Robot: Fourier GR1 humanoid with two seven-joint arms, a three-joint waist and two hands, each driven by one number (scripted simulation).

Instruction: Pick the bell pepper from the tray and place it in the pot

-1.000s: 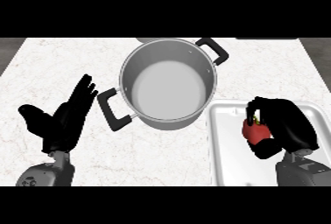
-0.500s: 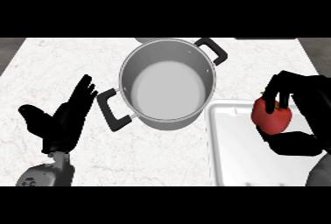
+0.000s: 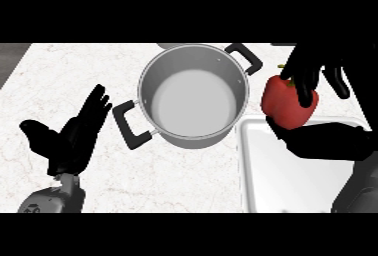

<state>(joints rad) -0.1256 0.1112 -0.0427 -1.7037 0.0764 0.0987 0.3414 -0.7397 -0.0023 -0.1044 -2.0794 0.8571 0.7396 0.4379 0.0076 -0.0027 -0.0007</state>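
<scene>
Right hand (image 3: 317, 100): curled round the red bell pepper (image 3: 289, 102), above the tray's (image 3: 255, 165) top edge, beside the pot (image 3: 193, 95).
Left hand (image 3: 70, 135): spread, resting.
Risk: releasing short could bounce it off the rim.

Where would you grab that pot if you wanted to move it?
By its two black handles, which stick out at opposite rims of the pot: one toward the lower left, one at the upper right. The body is probably too wide for one hand, so come in from both those sides.
</scene>
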